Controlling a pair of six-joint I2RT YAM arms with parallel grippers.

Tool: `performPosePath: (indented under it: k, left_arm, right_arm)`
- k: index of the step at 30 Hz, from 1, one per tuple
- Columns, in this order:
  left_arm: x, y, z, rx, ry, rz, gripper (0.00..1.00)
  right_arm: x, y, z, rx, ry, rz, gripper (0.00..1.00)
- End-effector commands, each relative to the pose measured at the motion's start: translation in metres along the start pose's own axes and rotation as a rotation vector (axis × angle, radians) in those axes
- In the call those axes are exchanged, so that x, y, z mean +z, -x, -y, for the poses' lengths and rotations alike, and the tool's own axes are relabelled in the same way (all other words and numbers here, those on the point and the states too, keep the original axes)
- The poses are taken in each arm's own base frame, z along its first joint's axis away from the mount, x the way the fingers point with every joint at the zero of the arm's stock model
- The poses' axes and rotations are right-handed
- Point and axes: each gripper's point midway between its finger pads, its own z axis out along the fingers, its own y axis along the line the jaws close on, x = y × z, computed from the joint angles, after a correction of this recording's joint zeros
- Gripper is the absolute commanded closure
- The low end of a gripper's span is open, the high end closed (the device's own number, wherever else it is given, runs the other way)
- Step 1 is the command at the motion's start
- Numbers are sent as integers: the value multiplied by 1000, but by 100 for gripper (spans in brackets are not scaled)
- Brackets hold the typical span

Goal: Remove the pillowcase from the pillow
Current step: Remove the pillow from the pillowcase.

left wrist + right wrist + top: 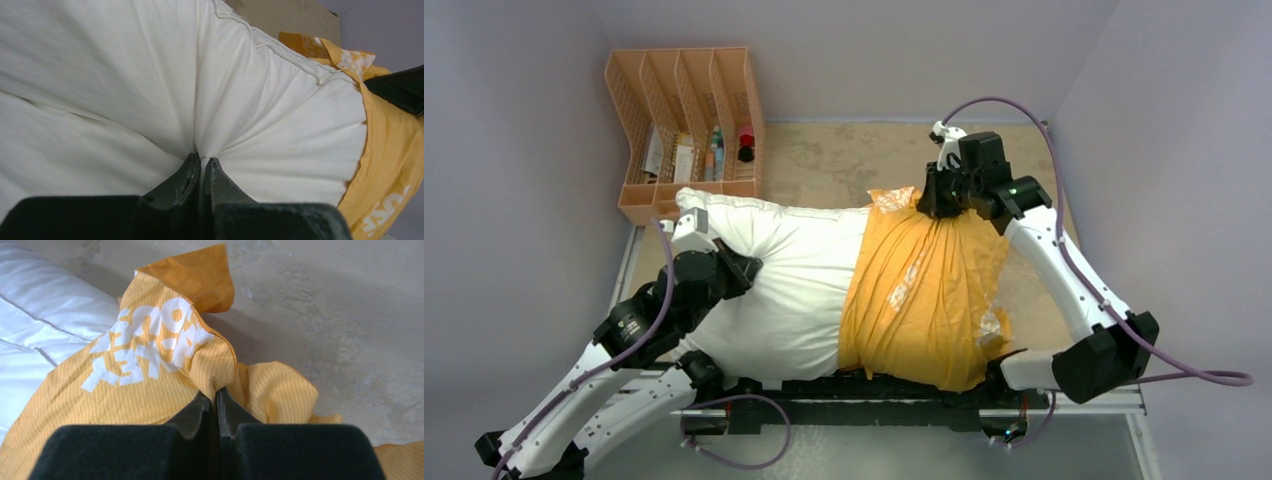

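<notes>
The pillow (764, 300) lies lengthwise across the table (844, 165), left to right, with the pillowcase (924, 300) covering only its right half (white lettering up). The left gripper (201, 164) is pinched tight on a fold of bare white pillow, the right gripper (216, 396) nipped shut on a bunch of orange cloth at the case's far edge. So the case sits on the right arm's side, and to my eye it wants a pull rightward along that long axis, away from the left's anchor.
</notes>
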Motion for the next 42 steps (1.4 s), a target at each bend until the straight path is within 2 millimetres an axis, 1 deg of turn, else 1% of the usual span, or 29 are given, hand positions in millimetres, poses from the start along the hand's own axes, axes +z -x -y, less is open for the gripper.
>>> performPosePath:
  k: [1,2,3,4,5,6,11,12,13,14,15,17,18,19,21,22,24,25,26,27,28,30,32,34,35,37,40,41,42]
  left_arm:
    - [-9,-1,-59,107,236,21,100]
    - [-9,-1,-59,106,237,22,100]
    - [-9,-1,-59,107,237,21,100]
    - [-9,-1,-59,106,238,22,100]
    - [-9,0,-59,106,238,25,100]
    - [-9,0,-60,105,244,28,100]
    - [-8,5,-64,104,275,52,100]
    - [-6,6,-64,110,283,54,100]
    - [-5,6,-64,113,291,55,100]
    - [-3,6,-62,123,297,48,100]
    - [-1,7,-60,135,302,38,100]
    - [0,9,-59,158,341,17,100]
    - [1,12,-58,164,358,17,100]
    - [3,15,-57,170,371,24,100]
    - [9,19,-49,174,358,35,99]
    - [13,21,-44,179,340,39,84]
    - [21,20,-31,192,300,28,55]
    - [25,19,-26,206,290,13,49]
    - [27,18,-21,224,279,-12,45]
    - [28,17,-16,245,265,-35,42]
    - [28,18,-9,265,238,-51,39]
    - [23,24,11,277,141,-49,34]
    - [14,31,42,273,-20,-39,31]
    - [5,35,68,280,-144,-49,29]
    - [4,34,81,293,-192,-74,28]
    - [8,24,89,325,-217,-142,27]
    - [23,7,81,363,-170,-202,25]
    - [26,2,79,372,-162,-212,24]
    - [29,-4,79,377,-165,-224,24]
  right_arm:
    - [-9,13,42,0,-184,44,77]
    - [-11,16,38,1,-160,51,61]
    - [-14,20,35,4,-150,65,49]
    - [-20,26,34,15,-157,91,39]
    - [-27,33,36,26,-184,112,33]
    - [-36,39,40,35,-217,128,29]
    - [-82,58,56,40,-372,199,26]
    - [-91,58,59,42,-399,213,22]
    - [-98,58,64,47,-433,227,7]
    - [-107,54,72,75,-490,242,2]
    - [-114,45,82,112,-553,246,1]
    - [-114,9,98,186,-639,206,1]
    - [-108,-9,98,213,-633,184,1]
    - [-101,-25,93,246,-594,166,1]
    - [-76,-49,68,320,-420,136,1]
    - [-61,-56,46,353,-279,125,1]
    - [-36,-55,1,423,12,131,9]
    - [-24,-60,-21,463,145,95,13]
    - [-16,-66,-33,491,224,49,17]
    - [-7,-72,-36,508,240,3,21]
    - [1,-76,-31,513,210,-23,29]
    - [11,-75,-9,486,81,-26,47]
    - [14,-58,6,431,1,18,64]
    - [14,-41,7,408,-10,43,85]
    - [15,-35,6,398,-7,49,90]
    - [20,-20,6,389,5,79,92]
    - [28,-12,6,377,6,70,93]
    - [29,-8,8,367,-5,69,100]
    - [29,-6,12,356,-28,66,100]
